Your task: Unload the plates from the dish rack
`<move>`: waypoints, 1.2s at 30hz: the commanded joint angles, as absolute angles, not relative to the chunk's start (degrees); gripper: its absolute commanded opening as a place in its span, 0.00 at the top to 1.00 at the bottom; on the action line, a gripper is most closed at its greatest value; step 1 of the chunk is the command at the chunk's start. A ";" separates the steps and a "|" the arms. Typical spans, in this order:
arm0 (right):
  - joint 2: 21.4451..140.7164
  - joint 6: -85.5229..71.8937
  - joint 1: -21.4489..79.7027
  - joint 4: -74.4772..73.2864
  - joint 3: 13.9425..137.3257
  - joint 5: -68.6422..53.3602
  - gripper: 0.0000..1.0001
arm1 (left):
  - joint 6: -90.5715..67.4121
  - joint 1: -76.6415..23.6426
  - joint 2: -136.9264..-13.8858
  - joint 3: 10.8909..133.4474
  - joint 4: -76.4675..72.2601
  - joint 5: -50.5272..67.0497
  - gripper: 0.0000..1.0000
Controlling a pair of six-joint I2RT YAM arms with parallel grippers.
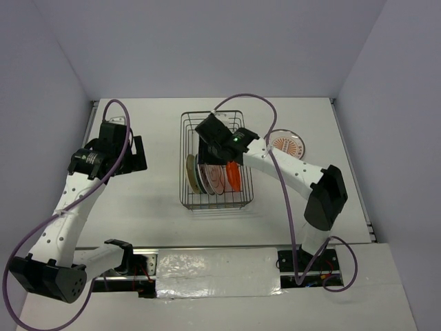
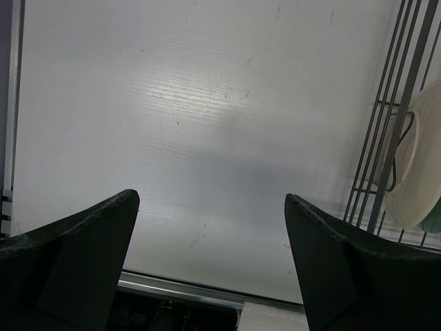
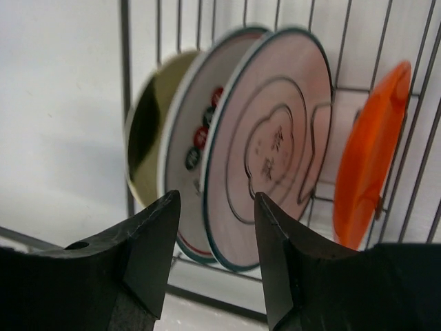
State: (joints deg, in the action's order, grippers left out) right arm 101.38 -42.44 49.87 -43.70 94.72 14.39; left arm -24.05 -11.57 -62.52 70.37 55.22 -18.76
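Because the plates (image 3: 269, 138) are standing on edge toward the near edge of the dish rack (image 1: 215, 205), the right gripper (image 3: 215, 200) is hovering unclenched and empty, facing their rims; the left gripper (image 2: 210, 195) is waiting, released.

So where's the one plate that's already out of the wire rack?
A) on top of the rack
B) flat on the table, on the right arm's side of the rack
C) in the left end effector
B: a patterned plate lies on the table beside the dish rack; the left end effector is open and empty.
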 commanded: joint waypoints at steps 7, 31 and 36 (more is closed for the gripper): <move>95.54 -41.84 48.52 -42.54 90.70 11.77 0.48 | -23.29 -11.78 -63.37 71.10 53.61 -17.93 0.00; 98.79 -37.44 49.22 -57.55 118.98 15.99 0.96 | -23.03 -11.78 -63.46 71.72 53.88 -19.51 0.00; 95.63 -32.62 43.35 -67.14 128.50 24.42 0.98 | -23.20 -11.78 -63.46 71.89 54.05 -20.21 0.01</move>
